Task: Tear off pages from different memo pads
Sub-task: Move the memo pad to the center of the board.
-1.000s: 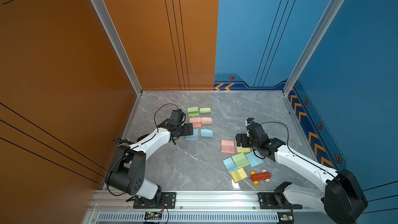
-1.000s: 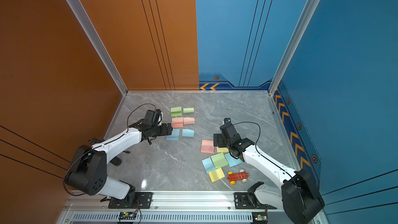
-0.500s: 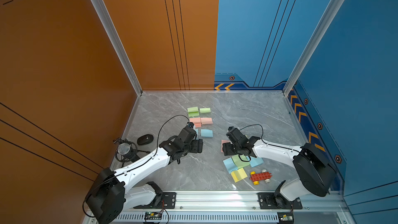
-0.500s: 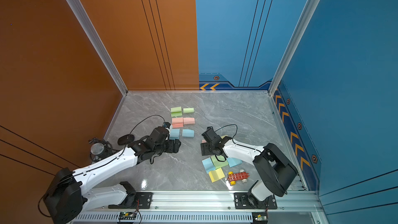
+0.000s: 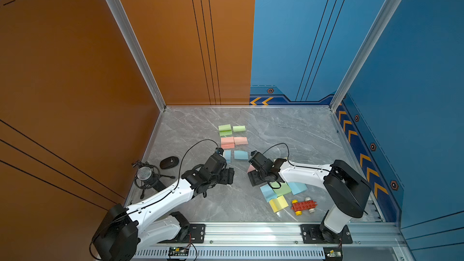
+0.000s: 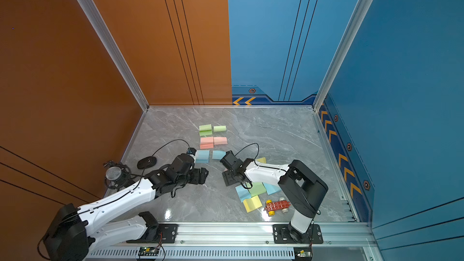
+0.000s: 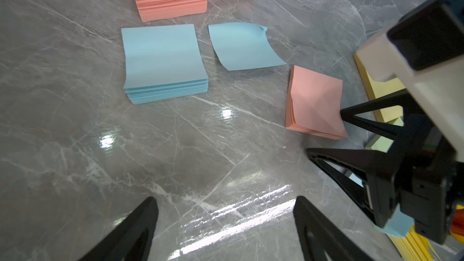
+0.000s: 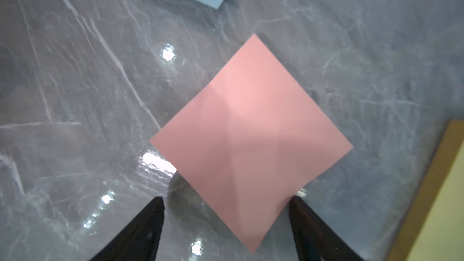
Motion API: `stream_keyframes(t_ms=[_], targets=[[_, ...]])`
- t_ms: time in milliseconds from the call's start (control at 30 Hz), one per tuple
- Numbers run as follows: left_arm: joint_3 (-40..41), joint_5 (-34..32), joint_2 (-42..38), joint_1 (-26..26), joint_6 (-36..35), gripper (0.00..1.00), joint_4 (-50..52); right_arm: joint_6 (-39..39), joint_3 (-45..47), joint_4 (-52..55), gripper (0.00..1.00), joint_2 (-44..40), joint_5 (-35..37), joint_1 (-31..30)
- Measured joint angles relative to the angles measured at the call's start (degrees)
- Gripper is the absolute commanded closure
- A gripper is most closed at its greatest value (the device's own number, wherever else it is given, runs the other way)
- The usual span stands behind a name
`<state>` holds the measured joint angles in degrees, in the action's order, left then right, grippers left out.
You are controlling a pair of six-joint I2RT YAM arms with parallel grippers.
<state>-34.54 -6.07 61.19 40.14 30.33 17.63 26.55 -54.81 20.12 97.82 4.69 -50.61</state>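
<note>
Pastel pages (image 5: 241,140) in green, pink and blue already lie beside their memo pads (image 5: 227,142) at the back, and we hover with left gripper (image 7: 224,199) and right gripper (image 8: 226,197) both wide and empty, the right one over another pink pad (image 8: 251,134), while the near cluster (image 5: 278,192) looks untouched.

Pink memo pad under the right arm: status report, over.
Right tool open, over pink memo pad corner. Left tool open, empty, over table. Pad flat, no page lifted. Nothing blocking.
</note>
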Motion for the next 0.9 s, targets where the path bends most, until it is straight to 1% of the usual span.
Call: stream_keyframes(t_ms=[33, 100, 133, 167, 300, 433, 533, 733, 900], targets=[[0.2, 0.0, -0.8, 0.0, 0.1, 0.12, 0.0, 0.0, 0.0, 0.4, 0.18, -0.2, 0.0, 0.2], [0.7, 0.0, -2.7, 0.1, 0.3, 0.12, 0.0, 0.3, 0.0, 1.0, 0.12, -1.2, 0.0, 0.9], [0.8, 0.0, -3.4, 0.1, 0.5, 0.12, 0.0, 0.6, -0.2, 1.3, 0.04, -1.8, 0.0, 1.3], [0.9, 0.0, -4.1, 0.1, 0.6, 0.12, 0.0, 1.3, -0.4, 1.4, 0.0, -2.5, 0.0, 1.9], [1.3, 0.0, -5.0, 0.1, 1.0, 0.12, -0.1, 4.4, -1.1, 0.3, 0.0, -4.3, 0.0, 4.4], [1.9, 0.0, -4.9, 0.1, 1.1, 0.11, 0.0, 10.0, -0.7, -3.2, 0.03, -4.4, -0.1, 7.5], [1.9, 0.0, -4.7, 0.1, 1.0, 0.11, 0.0, 13.5, -0.6, -5.7, 0.03, -3.7, -0.5, 8.8], [1.9, 0.0, -4.7, 0.1, 1.0, 0.11, 0.0, 17.7, -0.7, -9.1, 0.04, 1.3, -3.2, 8.5], [2.8, 0.0, -4.7, 0.1, 1.0, 0.11, 0.0, 17.7, -3.0, -10.3, 0.06, 3.9, -4.7, 7.0]])
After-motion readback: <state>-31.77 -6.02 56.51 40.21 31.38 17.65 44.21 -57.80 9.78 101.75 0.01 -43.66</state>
